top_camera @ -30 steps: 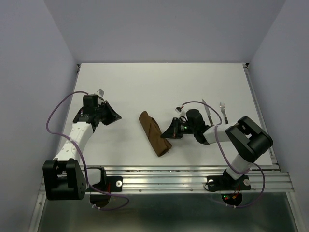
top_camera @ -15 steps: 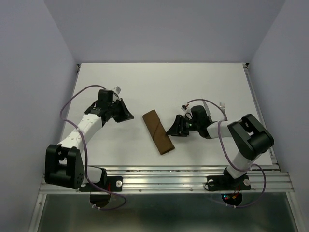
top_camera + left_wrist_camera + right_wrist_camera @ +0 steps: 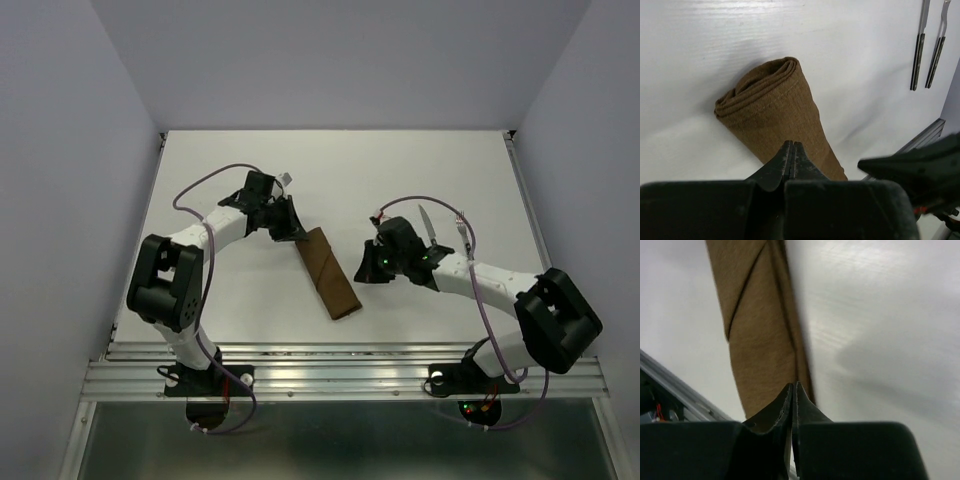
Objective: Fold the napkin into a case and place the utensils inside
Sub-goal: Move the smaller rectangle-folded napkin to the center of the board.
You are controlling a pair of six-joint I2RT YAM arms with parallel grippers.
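The dark brown napkin lies folded as a narrow case (image 3: 328, 272) in the middle of the table, slanting from far left to near right. My left gripper (image 3: 298, 236) is shut, its tips at the case's far end; in the left wrist view the tips (image 3: 792, 145) sit over the cloth (image 3: 777, 107). My right gripper (image 3: 362, 272) is shut just right of the case, its tips (image 3: 793, 386) over the cloth's edge (image 3: 757, 335). The knife (image 3: 424, 220) and fork (image 3: 462, 226) lie beyond the right arm, also in the left wrist view: knife (image 3: 918, 50), fork (image 3: 936, 50).
The metal rail (image 3: 340, 362) runs along the table's near edge and shows at the lower left of the right wrist view (image 3: 670, 390). Purple cables loop over both arms. Grey walls close in the table on three sides.
My left gripper has swung right from the left side of the table to the case's far end. My right gripper stayed beside the case. The case now lies flatter.
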